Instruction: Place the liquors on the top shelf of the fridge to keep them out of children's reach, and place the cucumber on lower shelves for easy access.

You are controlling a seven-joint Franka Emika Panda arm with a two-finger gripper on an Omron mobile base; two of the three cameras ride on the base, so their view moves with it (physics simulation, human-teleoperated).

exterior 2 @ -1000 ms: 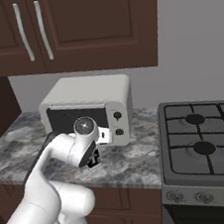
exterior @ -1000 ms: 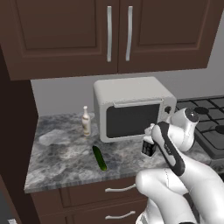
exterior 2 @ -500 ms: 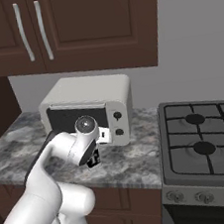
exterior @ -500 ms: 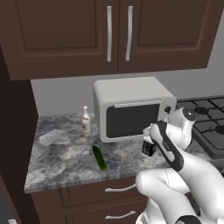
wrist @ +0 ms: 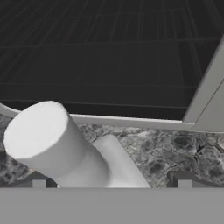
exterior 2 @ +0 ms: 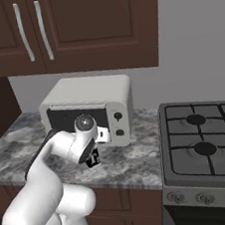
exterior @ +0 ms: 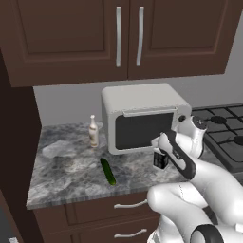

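The slim cream-white liquor bottle (exterior: 93, 132) stands on the counter, left of the microwave. The dark green cucumber (exterior: 108, 171) lies on the granite in front of it. My gripper (exterior: 160, 160) (exterior 2: 93, 158) hangs low before the microwave's right front corner, well right of both. In the hand view my gripper (wrist: 111, 181) is open, and the white neck of the squat liquor bottle (wrist: 46, 140) rises between the fingertips, closer to the left one. Its dark body is hidden below. The fridge and its shelves are out of view.
The white microwave (exterior: 142, 118) (exterior 2: 88, 105) sits at the back of the grey granite counter (exterior: 71, 185), its dark door (wrist: 109, 52) close ahead of the hand. A gas stove (exterior 2: 203, 137) adjoins on the right. Dark wall cabinets (exterior: 128, 38) hang above.
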